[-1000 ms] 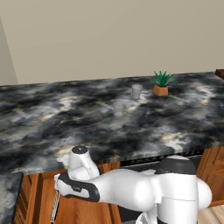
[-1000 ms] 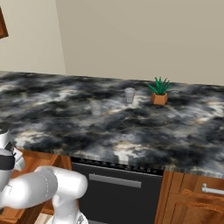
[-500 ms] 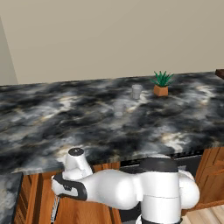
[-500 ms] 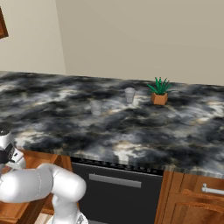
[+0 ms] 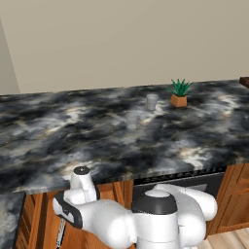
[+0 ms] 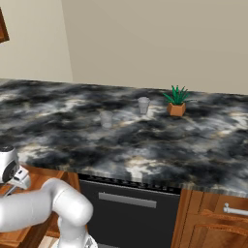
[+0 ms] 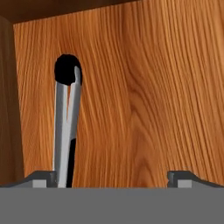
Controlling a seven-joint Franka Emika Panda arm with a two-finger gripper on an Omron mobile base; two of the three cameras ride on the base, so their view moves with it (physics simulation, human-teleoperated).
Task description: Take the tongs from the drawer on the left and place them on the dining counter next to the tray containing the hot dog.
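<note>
Two cups (image 5: pixel 152 101) near plant (image 5: pixel 179 92), hand (image 7: pixel 113 177) wide open, empty, over tongs (image 7: pixel 65 127).

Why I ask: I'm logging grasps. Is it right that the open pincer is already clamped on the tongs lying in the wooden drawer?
Not quite: the pincer is open but not clamped. The hand view shows the tongs lying on the drawer floor beside one fingertip, ungripped.

a plain beige wall (image 5: pixel 121 44) runs behind the long stone top. on it stand a small potted plant (image 5: pixel 179 93) and two pale cups (image 6: pixel 143 105), near each other. below sits a black oven front (image 6: pixel 128 213) between reddish wooden cabinets (image 6: pixel 213 223).
</note>
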